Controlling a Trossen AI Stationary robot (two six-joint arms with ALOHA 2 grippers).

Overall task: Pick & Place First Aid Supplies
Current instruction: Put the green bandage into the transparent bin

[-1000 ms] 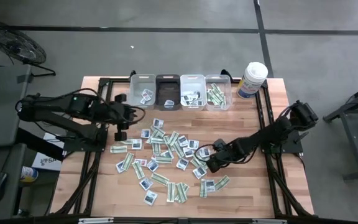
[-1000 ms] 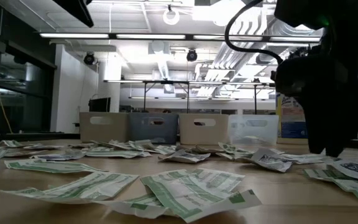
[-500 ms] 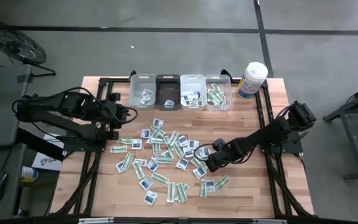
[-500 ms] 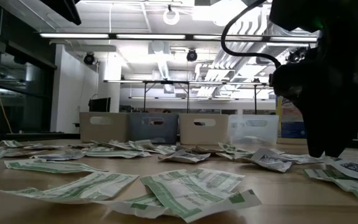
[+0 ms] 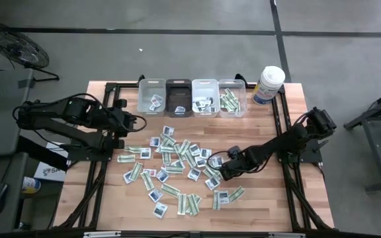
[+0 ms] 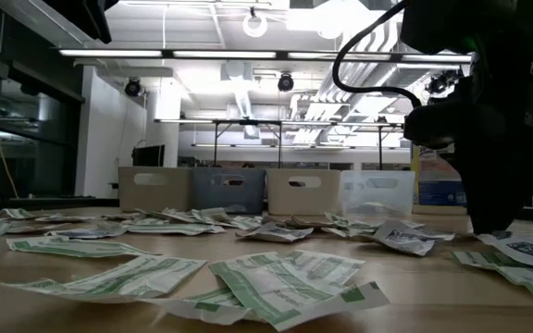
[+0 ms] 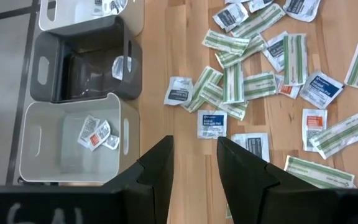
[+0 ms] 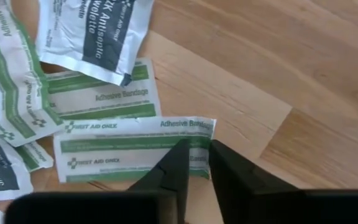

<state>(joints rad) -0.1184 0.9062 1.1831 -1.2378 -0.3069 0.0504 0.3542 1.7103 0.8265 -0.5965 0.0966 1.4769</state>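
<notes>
Since a moment ago my right jaws [image 8: 194, 163] have been narrowing from wide spread, and they are now pinching the end of a green-and-white adhesive bandage packet [image 8: 129, 149] lying flat on the counter [image 5: 270, 198]. My right arm is reaching low and stretched out toward the right edge of the scattered first aid supplies [image 5: 177, 165]. My left jaws [image 7: 194, 162], drawn back slightly toward the counter's left edge, are hovering partly spread and holding nothing, near the white bin [image 7: 73, 143].

My right wrist view alone is showing the pinch; from table height my right arm is just a dark mass hiding it. From above, bare wood is lying open around the pile, with the four bins [image 5: 192, 97] and the canister [image 5: 268, 84] lining the far edge.
</notes>
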